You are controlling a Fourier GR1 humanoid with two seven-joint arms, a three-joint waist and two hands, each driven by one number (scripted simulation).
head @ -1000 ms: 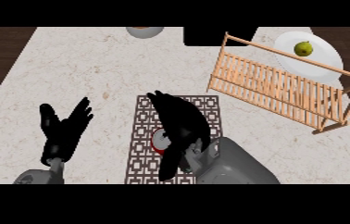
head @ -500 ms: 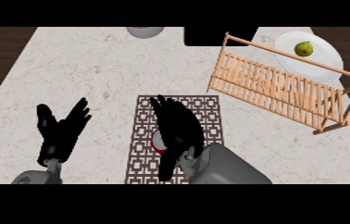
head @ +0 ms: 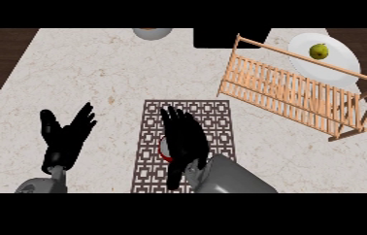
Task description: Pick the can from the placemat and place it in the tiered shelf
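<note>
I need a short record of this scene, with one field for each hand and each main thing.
left hand: open, at the view's left, holding nothing
right hand: open, over the can, hiding most of it
can: on the placemat
tiered shelf: wooden, at the right, without the can
plate: beyond the tiered shelf, carrying a green fruit

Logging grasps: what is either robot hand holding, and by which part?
Cannot tell: right robot hand covers the can on the placemat, hiding any hold; the left robot hand holds nothing.
</note>
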